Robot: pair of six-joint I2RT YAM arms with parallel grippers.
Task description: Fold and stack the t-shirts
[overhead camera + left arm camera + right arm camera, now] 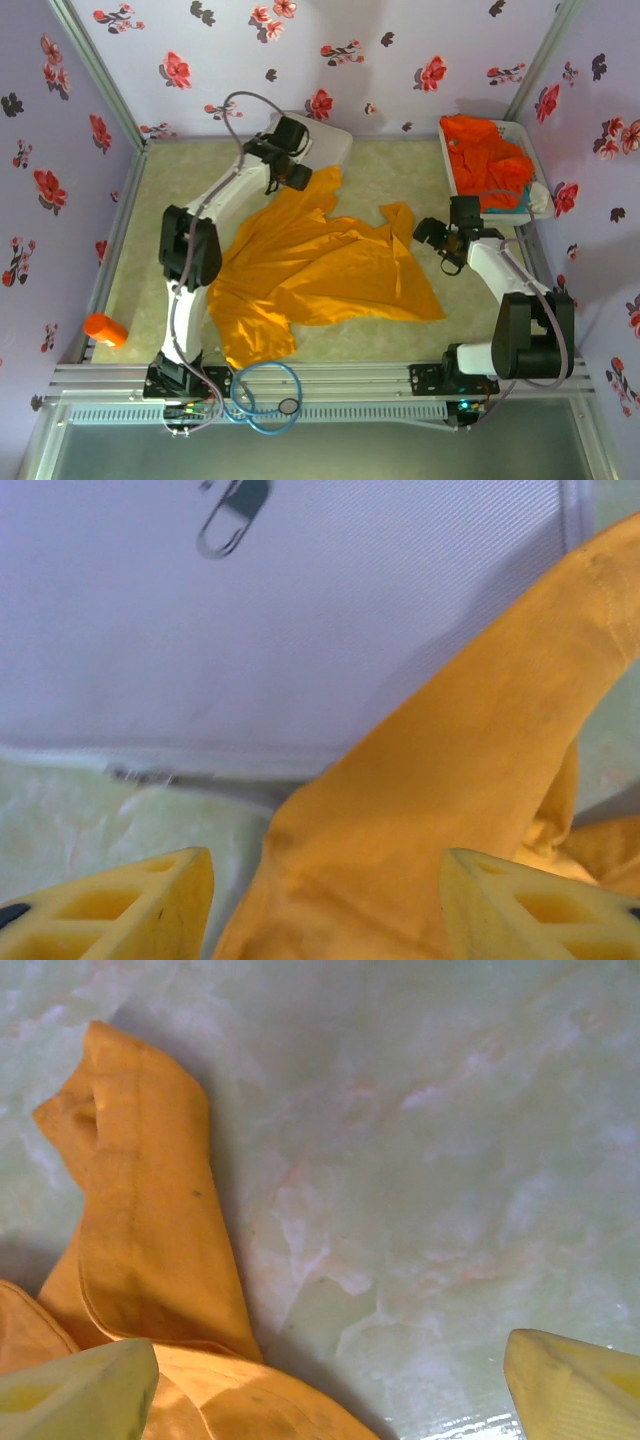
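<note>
Top external: golden t-shirt [310, 270], crumpled and half spread at mid-table. Red-orange t-shirt [485, 155] is heaped in a white basket [444, 150] to its far right. Left gripper [292, 175] sits at its far sleeve, beside a white case [325, 135], and right gripper [440, 240] is just off its right sleeve. Left wrist: fingers [130, 905] are part open, straddling the golden cloth and not closed on it. Right wrist: fingers [580, 1380] are wide apart and empty, over bare table [450, 1160] beside the hemmed sleeve. Handling, by judgement: light, limp cloth that sags when lifted; best pinched at the hemmed sleeve edges or shoulders.
</note>
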